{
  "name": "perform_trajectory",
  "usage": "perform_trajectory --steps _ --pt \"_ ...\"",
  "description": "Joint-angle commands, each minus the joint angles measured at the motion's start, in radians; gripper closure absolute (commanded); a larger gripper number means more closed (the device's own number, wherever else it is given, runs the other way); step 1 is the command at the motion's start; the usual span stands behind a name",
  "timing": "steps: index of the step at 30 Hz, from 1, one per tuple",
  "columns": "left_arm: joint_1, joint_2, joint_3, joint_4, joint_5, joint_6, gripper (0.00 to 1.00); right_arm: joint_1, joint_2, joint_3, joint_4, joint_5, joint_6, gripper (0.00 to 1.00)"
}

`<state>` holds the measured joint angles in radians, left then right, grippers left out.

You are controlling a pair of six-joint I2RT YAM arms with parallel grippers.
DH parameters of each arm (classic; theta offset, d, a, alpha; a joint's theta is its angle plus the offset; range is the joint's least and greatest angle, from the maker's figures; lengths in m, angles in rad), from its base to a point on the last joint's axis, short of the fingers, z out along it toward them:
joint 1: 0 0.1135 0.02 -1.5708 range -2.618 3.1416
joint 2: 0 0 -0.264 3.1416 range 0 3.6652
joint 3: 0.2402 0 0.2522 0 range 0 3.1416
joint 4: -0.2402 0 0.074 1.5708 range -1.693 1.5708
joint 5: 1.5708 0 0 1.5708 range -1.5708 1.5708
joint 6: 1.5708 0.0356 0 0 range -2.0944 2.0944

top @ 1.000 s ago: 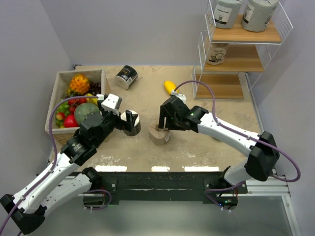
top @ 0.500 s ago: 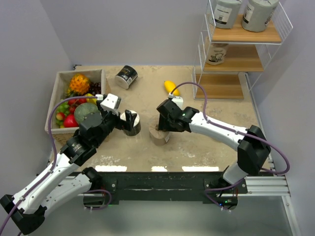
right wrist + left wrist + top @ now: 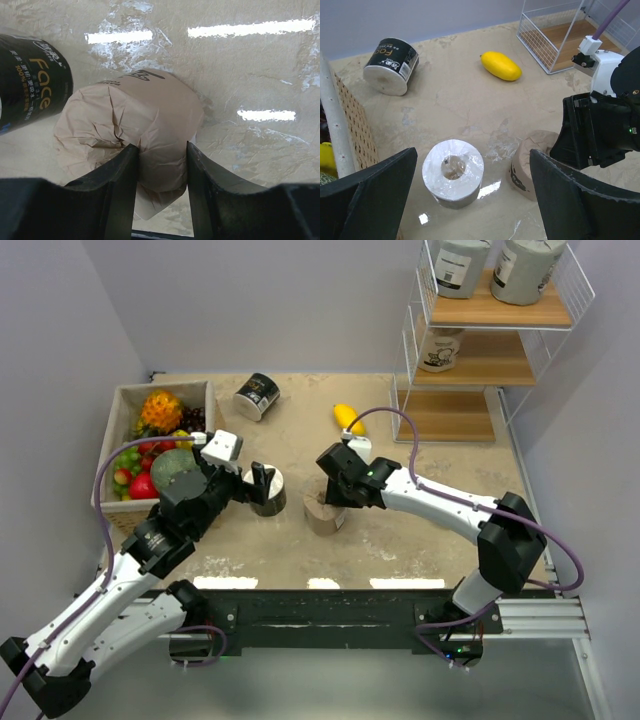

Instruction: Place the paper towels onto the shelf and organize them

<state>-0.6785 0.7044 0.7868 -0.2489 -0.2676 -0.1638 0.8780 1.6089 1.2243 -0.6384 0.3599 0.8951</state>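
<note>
From the overhead camera I see the shelf (image 3: 470,422) at the far right of the table (image 3: 300,445). Two grey rolls (image 3: 462,265) stand on its top board, their white labels too small for me to read. A pale roll (image 3: 440,348) with a drawing on its label sits on the middle board. The lying black roll (image 3: 257,396) is at the back near the fruit box (image 3: 165,388), and the yellow fruit (image 3: 346,417) lies to its right. My left gripper (image 3: 250,488) is spread wide by the standing black roll (image 3: 268,496). My right gripper (image 3: 332,496) is down on the tan roll (image 3: 325,516) at the table's middle.

On the left wrist camera, both fingers stand far apart and hold nothing. The standing black roll shows its white top and core hole between them, untouched. The lying roll's label starts "Fa"; I cannot make out the rest. The tan roll sits to the right, with a dark mark low on its side.

On the right wrist camera, the fingers (image 3: 120,185) are closed in, pinching the tan roll's crumpled wrapping from both sides. Dark script on its upper edge is unreadable. Beside it, the black roll's label reads "Face" with "100%" in the line below it.
</note>
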Motion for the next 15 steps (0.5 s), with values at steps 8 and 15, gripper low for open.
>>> perform_trajectory --steps 8,15 --pt "0.0 -0.013 -0.015 0.046 -0.033 0.009 0.0 -0.002 -0.118 0.015 -0.01 0.128 -0.051 0.67" --pt "0.002 -0.025 -0.02 0.045 -0.051 0.007 0.0 -0.094 -0.217 -0.019 -0.021 0.119 -0.093 0.68"
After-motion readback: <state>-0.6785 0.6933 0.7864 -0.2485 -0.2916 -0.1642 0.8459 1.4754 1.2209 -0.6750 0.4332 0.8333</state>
